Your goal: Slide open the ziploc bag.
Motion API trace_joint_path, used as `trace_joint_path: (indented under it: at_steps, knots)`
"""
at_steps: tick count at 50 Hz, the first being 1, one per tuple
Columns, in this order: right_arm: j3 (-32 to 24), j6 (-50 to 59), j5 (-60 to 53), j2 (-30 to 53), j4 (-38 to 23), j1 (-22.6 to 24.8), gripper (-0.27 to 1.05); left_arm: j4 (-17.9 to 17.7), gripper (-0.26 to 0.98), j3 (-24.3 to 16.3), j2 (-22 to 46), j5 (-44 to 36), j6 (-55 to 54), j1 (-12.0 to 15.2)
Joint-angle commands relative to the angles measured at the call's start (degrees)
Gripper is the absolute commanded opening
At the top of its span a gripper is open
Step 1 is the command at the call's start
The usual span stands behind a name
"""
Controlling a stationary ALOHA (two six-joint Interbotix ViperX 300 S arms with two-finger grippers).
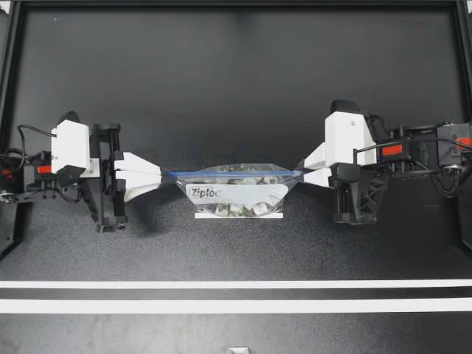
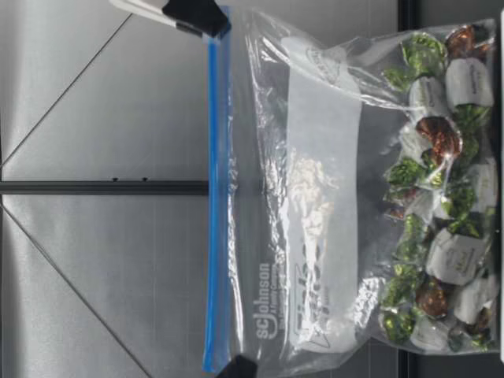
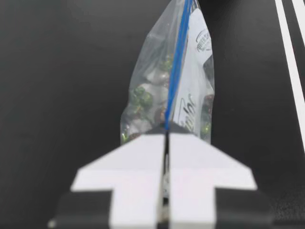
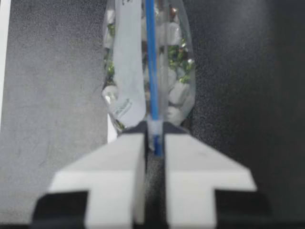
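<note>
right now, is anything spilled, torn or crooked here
Nothing stands out. The ziploc bag hangs upright, my left gripper and right gripper each shut on one end of its straight blue zip strip. The wrapped candies all sit inside; no tear shows.

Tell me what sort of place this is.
Probably a robot lab test bench, not a kitchen: a black table marked with white tape lines, and my left tool and right tool holding a ziploc bag of wrapped sweets stretched between them.
</note>
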Motion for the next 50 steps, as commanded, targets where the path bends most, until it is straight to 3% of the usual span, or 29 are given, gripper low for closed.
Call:
trace_joint_path:
  at_steps: [1, 9, 16, 25, 33, 50]
  knots:
    - [-0.3, -0.1, -0.2, -1.1, -0.1, -0.6, -0.13, -0.1, -0.2, -0.9, -0.5, -0.3, 0.2, 0.4]
    - [-0.1, -0.1, -0.8, -0.7, -0.1, -0.6, -0.07, 0.0, -0.2, -1.2, -0.4, -0.3, 0.3, 0.4]
    - [0.4, 0.0, -1.0, -1.0, -0.2, -0.6, 0.1, 0.2, -0.16, -1.2, -0.4, -0.3, 0.4, 0.4]
    - [1.1, 0.2, -2.7, -1.6, -0.1, -0.6, 0.34, 0.6, 0.07, -1.6, -0.4, -0.3, 0.9, 0.4]
    - [2.2, 0.3, -7.6, -1.9, 0.0, -0.6, 0.34, 0.7, 0.32, -1.9, -1.1, -0.3, 0.8, 0.4]
    - [6.4, 0.3, -21.4, -4.3, 0.3, -0.6, 0.37, 1.0, 0.34, -2.0, -5.5, 0.0, 0.9, 0.4]
